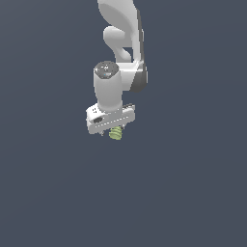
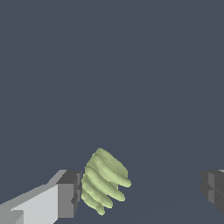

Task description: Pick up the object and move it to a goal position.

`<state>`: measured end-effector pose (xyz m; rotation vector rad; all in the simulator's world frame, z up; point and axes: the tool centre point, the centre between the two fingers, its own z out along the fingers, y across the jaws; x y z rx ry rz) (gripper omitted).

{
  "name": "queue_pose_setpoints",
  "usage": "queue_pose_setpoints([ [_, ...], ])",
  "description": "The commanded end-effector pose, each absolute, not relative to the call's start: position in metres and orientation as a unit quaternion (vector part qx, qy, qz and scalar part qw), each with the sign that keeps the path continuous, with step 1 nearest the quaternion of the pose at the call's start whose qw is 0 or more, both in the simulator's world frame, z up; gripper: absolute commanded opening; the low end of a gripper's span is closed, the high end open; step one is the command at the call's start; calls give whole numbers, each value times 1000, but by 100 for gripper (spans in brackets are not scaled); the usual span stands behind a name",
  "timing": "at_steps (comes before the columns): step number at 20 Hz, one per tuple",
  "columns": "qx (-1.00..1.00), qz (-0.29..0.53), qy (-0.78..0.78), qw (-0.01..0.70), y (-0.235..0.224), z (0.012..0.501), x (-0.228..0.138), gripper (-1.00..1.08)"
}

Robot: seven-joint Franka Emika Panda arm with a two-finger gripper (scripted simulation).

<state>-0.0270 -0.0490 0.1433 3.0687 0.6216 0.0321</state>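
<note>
The object (image 2: 104,181) is a small yellow-green lump of ridged, stacked layers. In the wrist view it lies between the two dark fingertips of my gripper (image 2: 140,192), close against one fingertip (image 2: 70,192) and far from the other (image 2: 213,187). The jaws stand wide apart, so the gripper is open and nothing is clamped. In the exterior view the white hand of the gripper (image 1: 112,130) hangs directly over the object (image 1: 116,133), which peeks out below it. Most of the fingers are hidden by the hand there.
A plain dark grey-blue surface (image 1: 193,193) fills both views. The white arm (image 1: 123,43) rises behind the hand toward the top of the exterior view.
</note>
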Motion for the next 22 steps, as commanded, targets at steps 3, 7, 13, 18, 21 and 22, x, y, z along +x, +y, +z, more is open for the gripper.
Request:
queue_pose_setpoints([
  [3,966,8,259,6,-48,135,-36,100],
  [7,950,6,312,5,-48,128,-44,100],
  [13,921,4,390,5,-46,118,-56,100],
  [18,892,2,453,4,-44,110,-66,100],
  [21,872,1,489,3,-43,105,-73,100],
  [22,866,1,501,3,-43,104,-75,100],
])
